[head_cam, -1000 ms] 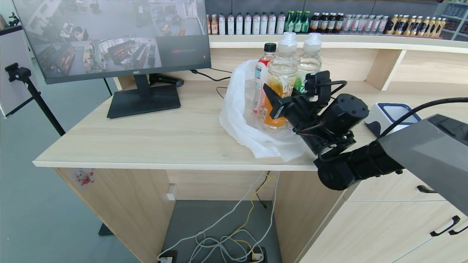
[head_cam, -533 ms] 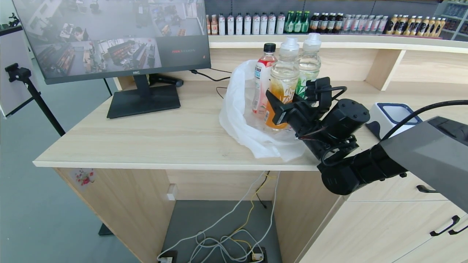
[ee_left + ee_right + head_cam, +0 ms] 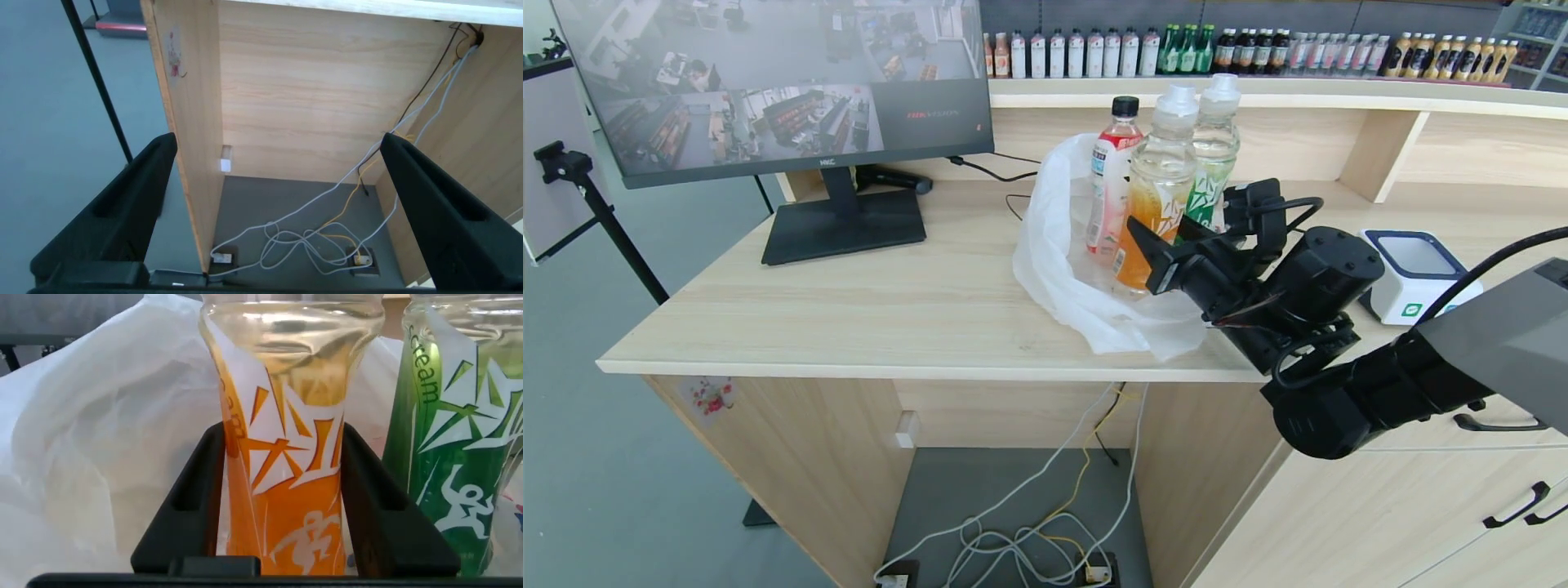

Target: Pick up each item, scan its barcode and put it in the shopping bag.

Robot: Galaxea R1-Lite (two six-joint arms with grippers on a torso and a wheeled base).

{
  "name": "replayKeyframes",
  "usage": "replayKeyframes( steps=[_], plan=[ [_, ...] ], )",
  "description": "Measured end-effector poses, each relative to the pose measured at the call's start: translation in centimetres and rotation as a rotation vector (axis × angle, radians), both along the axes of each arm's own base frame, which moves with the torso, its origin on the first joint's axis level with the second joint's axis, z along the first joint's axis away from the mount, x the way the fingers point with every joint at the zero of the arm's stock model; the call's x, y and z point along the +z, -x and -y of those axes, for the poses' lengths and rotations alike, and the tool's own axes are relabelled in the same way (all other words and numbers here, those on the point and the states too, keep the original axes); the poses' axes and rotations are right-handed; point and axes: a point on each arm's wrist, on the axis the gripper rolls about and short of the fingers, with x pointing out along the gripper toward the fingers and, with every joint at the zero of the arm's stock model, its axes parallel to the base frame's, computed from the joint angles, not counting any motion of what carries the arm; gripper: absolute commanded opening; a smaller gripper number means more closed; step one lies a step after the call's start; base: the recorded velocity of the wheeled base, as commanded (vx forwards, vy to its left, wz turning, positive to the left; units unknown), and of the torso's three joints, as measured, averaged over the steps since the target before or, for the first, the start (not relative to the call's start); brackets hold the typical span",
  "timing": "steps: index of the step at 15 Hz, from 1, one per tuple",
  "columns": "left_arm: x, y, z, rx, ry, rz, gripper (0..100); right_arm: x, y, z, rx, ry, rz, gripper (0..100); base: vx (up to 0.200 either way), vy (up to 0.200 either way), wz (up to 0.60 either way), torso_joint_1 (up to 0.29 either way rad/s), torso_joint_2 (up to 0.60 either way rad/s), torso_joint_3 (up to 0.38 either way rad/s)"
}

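Three drink bottles upright in a white bag.
Orange-labelled bottle (image 3: 1153, 214) at the front, clear above its label, white-capped. Green-labelled bottle (image 3: 1214, 167) of the same shape just behind and to the right, close against it. Slimmer pink-labelled bottle (image 3: 1108, 184) with a black cap to the left. Thin plastic bag (image 3: 1054, 253) slumped open on the wooden counter (image 3: 890, 302), its rim fallen low around the bottle bases. White scanner (image 3: 1411, 276) with a dark-rimmed window facing up, right of the bag, apart from it.
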Motion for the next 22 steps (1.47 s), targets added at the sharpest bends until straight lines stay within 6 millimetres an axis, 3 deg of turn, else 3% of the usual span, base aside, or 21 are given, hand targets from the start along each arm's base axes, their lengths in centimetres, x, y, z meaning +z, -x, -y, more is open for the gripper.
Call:
replayKeyframes(
  steps=[13, 14, 20, 22],
  plan=[
    [0.0, 0.0, 0.0, 0.0, 0.0, 0.0, 100, -1.1, 0.5, 0.2, 0.006, 0.013, -0.052, 0, 0.0, 0.0, 0.0, 0.0, 0.0, 0.0],
    [0.0, 0.0, 0.0, 0.0, 0.0, 0.0, 100, -1.2, 0.5, 0.2, 0.005, 0.015, -0.056, 100, 0.0, 0.0, 0.0, 0.0, 0.0, 0.0],
    [0.0, 0.0, 0.0, -0.001, 0.001, 0.0, 100, -1.6, 1.5, 0.7, 0.005, 0.013, -0.055, 100, 0.0, 0.0, 0.0, 0.0, 0.0, 0.0],
    [0.0, 0.0, 0.0, 0.0, 0.001, 0.0, 100, -1.9, 2.7, 1.3, 0.006, 0.008, -0.043, 100, 0.0, 0.0, 0.0, 0.0, 0.0, 0.0]
  ],
)
